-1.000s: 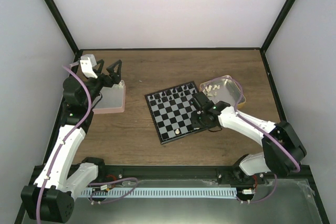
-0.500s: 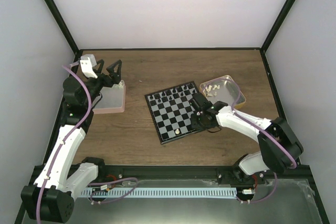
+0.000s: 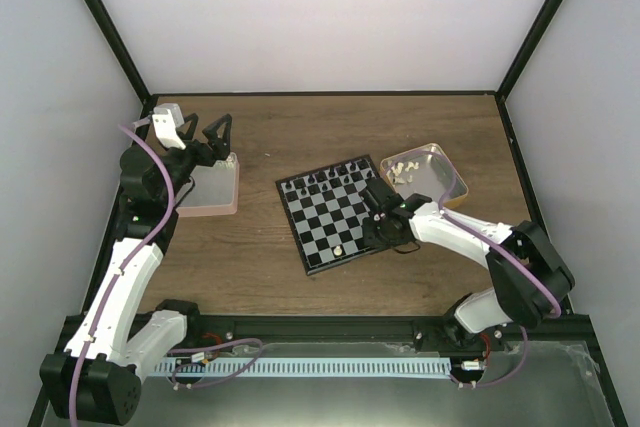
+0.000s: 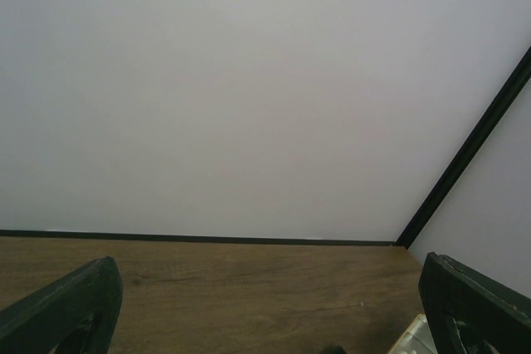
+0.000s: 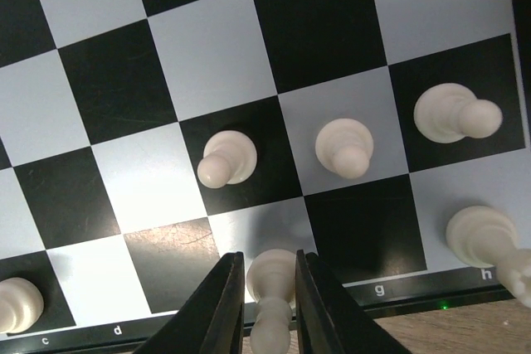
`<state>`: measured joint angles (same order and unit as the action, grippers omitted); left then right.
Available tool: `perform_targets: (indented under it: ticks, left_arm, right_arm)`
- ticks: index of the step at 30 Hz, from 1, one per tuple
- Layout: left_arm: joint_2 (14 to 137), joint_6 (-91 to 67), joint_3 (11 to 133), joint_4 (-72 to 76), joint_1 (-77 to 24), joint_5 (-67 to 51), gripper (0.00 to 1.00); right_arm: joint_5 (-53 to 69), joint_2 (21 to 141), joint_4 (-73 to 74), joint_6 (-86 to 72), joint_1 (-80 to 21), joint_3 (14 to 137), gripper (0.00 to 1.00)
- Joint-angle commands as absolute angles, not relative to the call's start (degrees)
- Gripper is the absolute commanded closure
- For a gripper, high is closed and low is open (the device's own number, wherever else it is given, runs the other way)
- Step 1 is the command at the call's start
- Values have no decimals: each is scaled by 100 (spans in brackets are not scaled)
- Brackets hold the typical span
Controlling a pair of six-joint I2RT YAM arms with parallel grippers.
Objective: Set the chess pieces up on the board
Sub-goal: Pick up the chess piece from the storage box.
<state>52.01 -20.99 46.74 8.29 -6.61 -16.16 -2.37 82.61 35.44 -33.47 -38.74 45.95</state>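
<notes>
My right gripper [image 5: 269, 259] is shut on a cream-white chess piece [image 5: 272, 281], which hangs base-down over a pale square in the board's [image 5: 207, 64] near row, close to the "g" mark. I cannot tell whether the base touches the square. Other cream pieces stand nearby: one [image 5: 226, 159], another [image 5: 344, 147] and a third [image 5: 452, 112]. In the top view the right gripper [image 3: 385, 222] is at the board's [image 3: 320, 222] right edge. My left gripper [image 3: 205, 132] stands open and holds nothing, above the pink tray [image 3: 210, 197].
An orange-tan tray [image 3: 445, 179] with loose cream pieces [image 3: 400, 167] sits right of the board. Black chessmen [image 3: 325, 180] line the board's far row. A lone cream piece [image 3: 340, 249] stands near the board's front edge. The left wrist view shows bare table [image 4: 249, 288] and wall.
The right arm has lowered slightly over the board's near right corner and its jaws have drawn in onto the cream piece. The left arm has not moved.
</notes>
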Motion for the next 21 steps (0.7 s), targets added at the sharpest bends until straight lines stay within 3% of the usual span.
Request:
perform_targets:
  ticks: [1, 10, 21]
  left_arm:
    - [5159, -2096, 4692, 984, -624, -1644, 0]
    - [5139, -2118, 4691, 1002, -624, -1665, 0]
    - [5141, -2118, 4692, 1007, -624, -1670, 0]
  right_arm:
    - [-250, 8236, 3428, -3404, -3923, 4612, 81]
    - [-348, 8185, 3411, -3513, -3922, 4650, 80]
    - [-1222, 7604, 3743, -3776, -3905, 5118, 65]
